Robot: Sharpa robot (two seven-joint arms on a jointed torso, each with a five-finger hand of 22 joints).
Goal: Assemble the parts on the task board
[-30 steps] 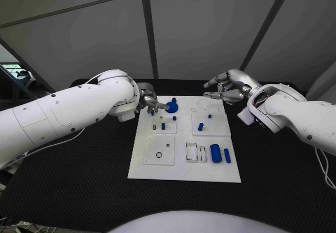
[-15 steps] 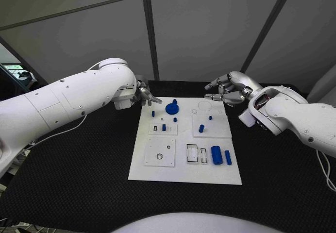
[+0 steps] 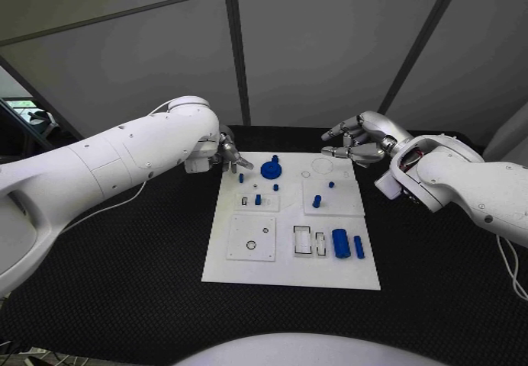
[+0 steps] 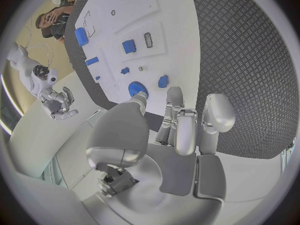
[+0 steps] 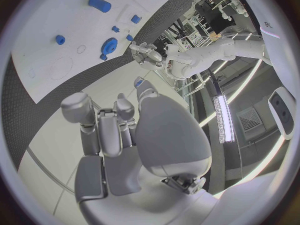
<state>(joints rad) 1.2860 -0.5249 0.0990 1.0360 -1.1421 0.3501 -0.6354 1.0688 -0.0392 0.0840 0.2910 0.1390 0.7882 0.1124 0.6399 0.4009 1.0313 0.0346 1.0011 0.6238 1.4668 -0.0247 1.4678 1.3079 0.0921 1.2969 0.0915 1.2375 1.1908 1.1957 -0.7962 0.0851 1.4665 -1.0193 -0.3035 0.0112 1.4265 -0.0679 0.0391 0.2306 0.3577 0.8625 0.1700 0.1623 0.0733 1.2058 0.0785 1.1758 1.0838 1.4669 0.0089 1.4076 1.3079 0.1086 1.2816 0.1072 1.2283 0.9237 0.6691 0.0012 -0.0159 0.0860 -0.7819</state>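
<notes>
— Since a second ago the left hand (image 3: 223, 150) has sunk lower over the board's far left corner; the right hand (image 3: 361, 137) hasn't budged.

— Holding anything?

— Neither, I think: left fingers half-curled on nothing, right ones loosely spread past the far right corner, though the head view is small.

— Risks?

— That bulky left arm sweeping across could topple the upright pegs. The board is a smooth white plate on ribbed black matting. Parts are hard blue plastic: a round disc (image 3: 271, 171) far-left, a cylinder (image 3: 340, 242) near-right, slim pegs (image 3: 316, 201) mid-board.
</notes>
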